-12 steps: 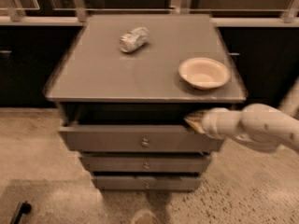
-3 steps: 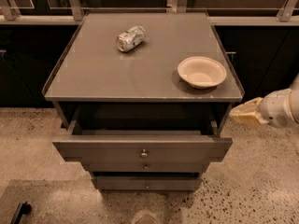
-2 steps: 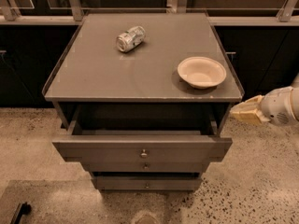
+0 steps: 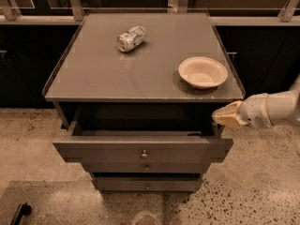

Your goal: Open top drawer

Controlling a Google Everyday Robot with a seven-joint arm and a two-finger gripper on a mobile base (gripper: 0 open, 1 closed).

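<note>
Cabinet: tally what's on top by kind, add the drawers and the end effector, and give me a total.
Can: 1
Bowl: 1
Drawers: 3 (top drawer pulled out, middle drawer, bottom drawer)
End effector: 1, just right of the top drawer's right end
Total: 6

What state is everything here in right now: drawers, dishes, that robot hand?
Top drawer: pulled out, open.
Lower drawers: shut.
Can: lying on its side on the cabinet top.
Bowl: upright, looks empty.
Gripper: beside the open drawer's right corner, away from its knob.
</note>
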